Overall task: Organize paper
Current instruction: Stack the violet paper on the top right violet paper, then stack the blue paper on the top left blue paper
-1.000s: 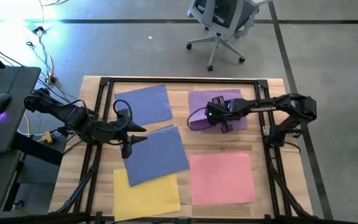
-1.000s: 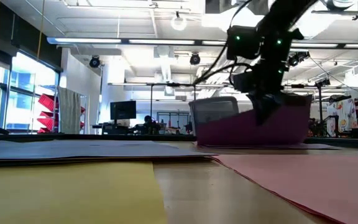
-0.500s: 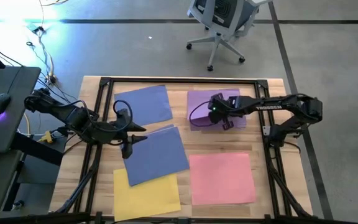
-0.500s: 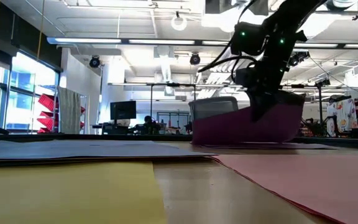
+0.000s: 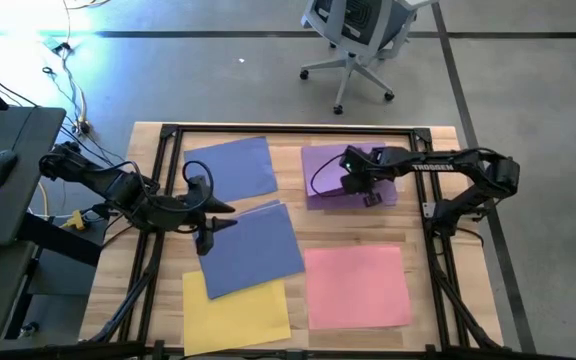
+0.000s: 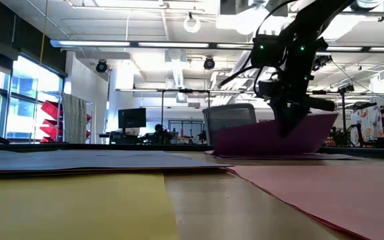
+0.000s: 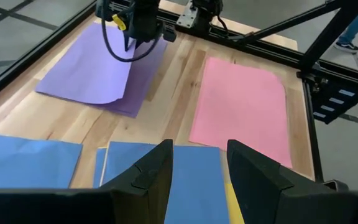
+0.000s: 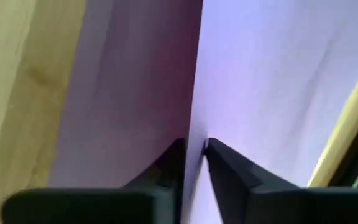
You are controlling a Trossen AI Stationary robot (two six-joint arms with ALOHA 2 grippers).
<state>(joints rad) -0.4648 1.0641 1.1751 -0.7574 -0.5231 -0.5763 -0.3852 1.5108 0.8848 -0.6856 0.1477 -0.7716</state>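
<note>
Two purple sheets lie stacked at the table's far right; my right gripper points down on the upper sheet and is opening on it. The sheet bows up off the table in the low view. One blue sheet lies flat at the far left. Another blue sheet overlaps the far part of a yellow sheet. A pink sheet lies at the near right. My left gripper hovers open above the middle blue sheet. My right gripper has a raised part of the upper purple sheet between its two opening fingers; whether that part is an edge or a fold I cannot tell. The fingers come from above, pointing steeply down. The sheet curves up to them while its left part rests on the purple sheet below.
Black frame rails run along the table's edges and down both sides. An office chair stands beyond the far edge. A dark desk with a mouse stands at the left. Bare wood shows between the sheets.
My right gripper has gone toward the table's right edge and tipped a little, drawing the upper purple sheet with it. The sheet's raised left part has sunk lower over the sheet beneath.
</note>
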